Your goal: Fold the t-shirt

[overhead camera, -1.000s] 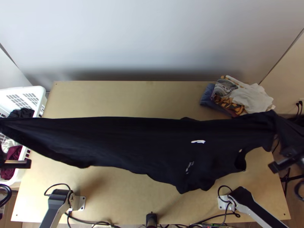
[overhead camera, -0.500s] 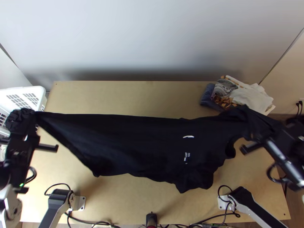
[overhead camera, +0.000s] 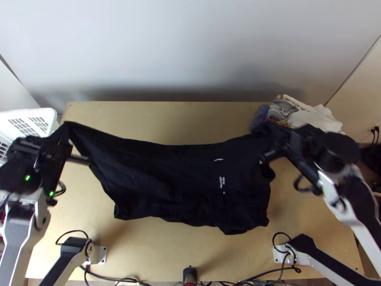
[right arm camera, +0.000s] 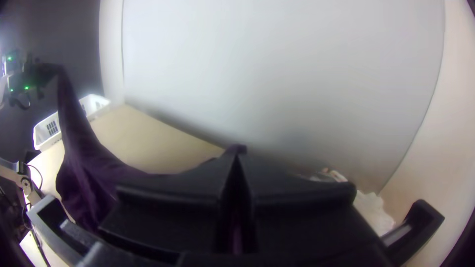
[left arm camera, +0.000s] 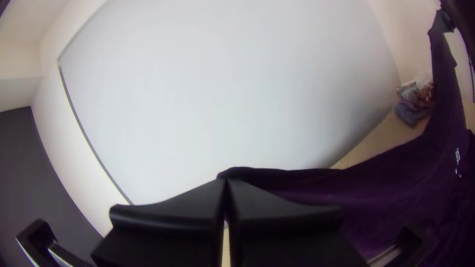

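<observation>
Find the dark t-shirt (overhead camera: pixel 166 181) across the middle of the top view, unfolded and slung wide, with both upper corners raised and the lower edge hanging loose over the table (overhead camera: pixel 143 257). Note the small pale print (overhead camera: pixel 222 183) right of the cloth's centre, running sideways; cannot tell from this alone the way round of the garment.

Record the left gripper (left arm camera: pixel 226 184) as closed on one corner, at the left of the top view, and the right gripper (right arm camera: pixel 237 155) as closed on the opposite corner, right of centre. Cannot tell hem from shoulder at either pinch. Judge both holds as set well apart to support the upper edge and let the cloth's weight draw out creases.

Rate the job as early: spreading before folding. Recommend an even lowering and a slight outward pull, to avoid bunching in the slack middle.

Log the white basket (overhead camera: pixel 33 112) at the left edge, presumably for laundry, and the cloth pile (overhead camera: pixel 316 117) at the upper right, probably put aside to leave working room.
</observation>
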